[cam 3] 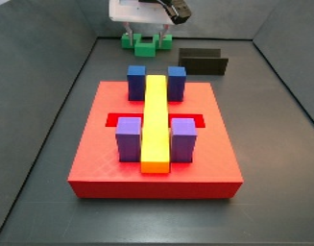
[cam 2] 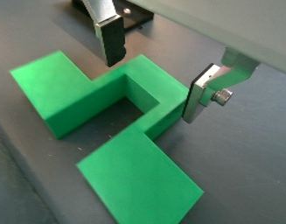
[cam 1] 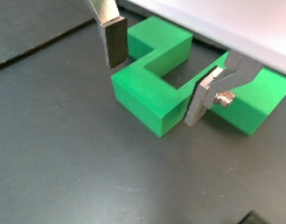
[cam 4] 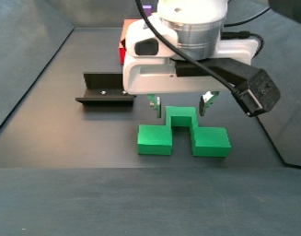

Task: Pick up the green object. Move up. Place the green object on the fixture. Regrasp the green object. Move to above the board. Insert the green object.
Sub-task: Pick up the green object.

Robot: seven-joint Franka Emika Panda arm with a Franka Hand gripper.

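Observation:
The green object lies on the dark floor, its middle jutting out between two arms. It shows in both wrist views and small at the far end in a side view. My gripper hangs over it, open. Its fingers straddle the middle part with a gap on each side, touching nothing. The fixture stands apart beside the green object, also seen as a dark block. The board is a red slab with blue and purple blocks and a yellow bar.
Grey walls enclose the dark floor on both sides. The green object lies close to the light back wall. A corner of the red board shows behind the gripper body.

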